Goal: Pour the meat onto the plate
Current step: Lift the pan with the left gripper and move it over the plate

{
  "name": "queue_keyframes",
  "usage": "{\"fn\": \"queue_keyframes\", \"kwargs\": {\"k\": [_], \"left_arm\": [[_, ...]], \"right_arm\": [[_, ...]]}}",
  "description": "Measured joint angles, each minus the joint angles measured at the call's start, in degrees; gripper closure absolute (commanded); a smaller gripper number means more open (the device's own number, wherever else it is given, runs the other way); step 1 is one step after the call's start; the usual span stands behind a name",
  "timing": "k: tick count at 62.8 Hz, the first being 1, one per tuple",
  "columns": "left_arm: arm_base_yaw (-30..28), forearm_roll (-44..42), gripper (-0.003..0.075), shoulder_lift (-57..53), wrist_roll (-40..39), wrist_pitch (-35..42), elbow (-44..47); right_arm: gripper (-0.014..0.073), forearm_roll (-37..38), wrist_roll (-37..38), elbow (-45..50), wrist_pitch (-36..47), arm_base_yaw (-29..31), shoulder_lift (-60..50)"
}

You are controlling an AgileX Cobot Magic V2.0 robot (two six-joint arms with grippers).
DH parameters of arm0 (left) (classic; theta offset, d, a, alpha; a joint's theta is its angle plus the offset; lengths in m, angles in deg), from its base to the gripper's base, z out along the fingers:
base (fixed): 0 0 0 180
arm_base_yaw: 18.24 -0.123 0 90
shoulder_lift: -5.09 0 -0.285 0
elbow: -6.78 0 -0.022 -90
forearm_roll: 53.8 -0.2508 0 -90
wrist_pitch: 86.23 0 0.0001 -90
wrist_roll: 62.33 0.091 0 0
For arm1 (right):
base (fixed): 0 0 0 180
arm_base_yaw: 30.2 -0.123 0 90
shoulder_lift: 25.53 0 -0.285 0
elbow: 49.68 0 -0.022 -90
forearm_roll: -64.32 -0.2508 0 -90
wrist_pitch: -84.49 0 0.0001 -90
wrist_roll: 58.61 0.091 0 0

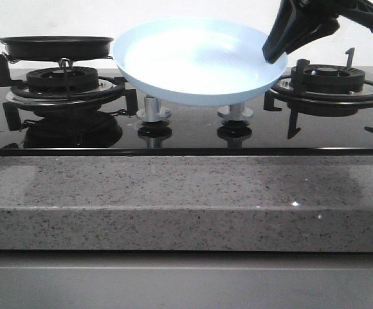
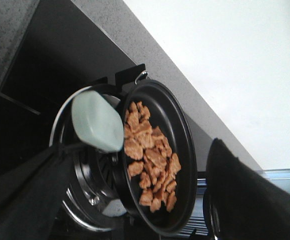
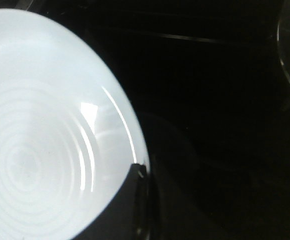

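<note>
The pale blue plate [image 1: 193,58] hangs tilted above the hob between the two burners. My right gripper [image 1: 278,50] is shut on its right rim. In the right wrist view one dark finger [image 3: 130,200] lies over the plate's [image 3: 35,150] rim; the other finger is hidden. The black frying pan [image 1: 54,45] sits on the left burner. The left wrist view shows the orange-brown meat [image 2: 152,165] heaped inside the pan [image 2: 187,150]. My left gripper [image 2: 147,145] is open, and the pan's pale green handle [image 2: 97,122] lies just beyond its fingers, nearer one of them.
The hob is black glass with a left burner [image 1: 64,80], a right burner [image 1: 328,80] and two silver knobs [image 1: 153,109] [image 1: 235,112] under the plate. A speckled grey counter edge [image 1: 186,199] runs along the front. A white wall stands behind.
</note>
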Motion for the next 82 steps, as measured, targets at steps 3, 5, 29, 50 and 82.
{"fn": "queue_keyframes", "kwargs": {"k": [3, 5, 29, 50, 82], "left_arm": [[0.0, 0.0, 0.0177, 0.9, -0.1, 0.2, -0.7], [0.0, 0.0, 0.0177, 1.3, -0.1, 0.5, -0.9], [1.2, 0.8, 0.0177, 6.0, -0.2, 2.5, -1.5], [4.6, 1.9, 0.0177, 9.4, -0.2, 3.6, -5.3], [4.6, 1.8, 0.0432, 10.3, -0.2, 4.0, -5.5]], "right_arm": [[0.0652, 0.0, 0.0, 0.0, 0.0, 0.0, 0.0], [0.0652, 0.0, 0.0, 0.0, 0.0, 0.0, 0.0], [0.0652, 0.0, 0.0, 0.0, 0.0, 0.0, 0.0], [0.0652, 0.0, 0.0, 0.0, 0.0, 0.0, 0.0], [0.0652, 0.0, 0.0, 0.0, 0.0, 0.0, 0.0]]}}
